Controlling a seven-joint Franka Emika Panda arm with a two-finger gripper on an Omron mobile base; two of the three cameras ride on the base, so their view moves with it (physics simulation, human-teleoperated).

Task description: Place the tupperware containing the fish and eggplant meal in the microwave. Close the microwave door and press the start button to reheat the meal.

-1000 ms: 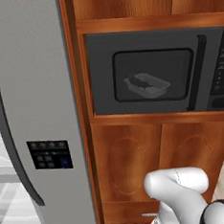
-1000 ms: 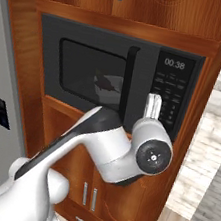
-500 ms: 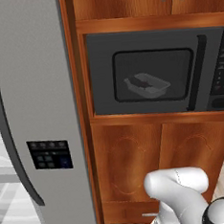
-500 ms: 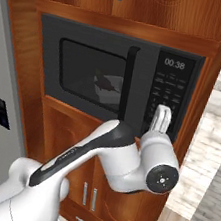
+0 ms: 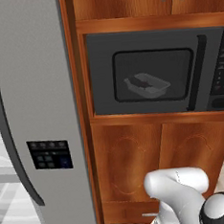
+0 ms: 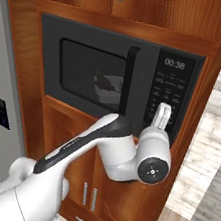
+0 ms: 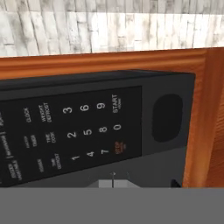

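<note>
The tool (image 6: 162,112) is closed, empty, and points at the lower part of the button strip (image 6: 168,94) on the microwave (image 6: 112,77). In the hand view, the keypad (image 7: 83,131) is rolled sideways, with the START label at 12 o'clock above the tool. The microwave door (image 5: 149,74) is closed. Behind its window, at 9 o'clock from the tool, sits the tupperware (image 5: 147,85). The display (image 6: 174,64) reads 00:38.

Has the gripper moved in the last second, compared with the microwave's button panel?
Yes. In the right base view the gripper has shifted right and down along the button panel of the microwave, toward its lower right corner.
</note>
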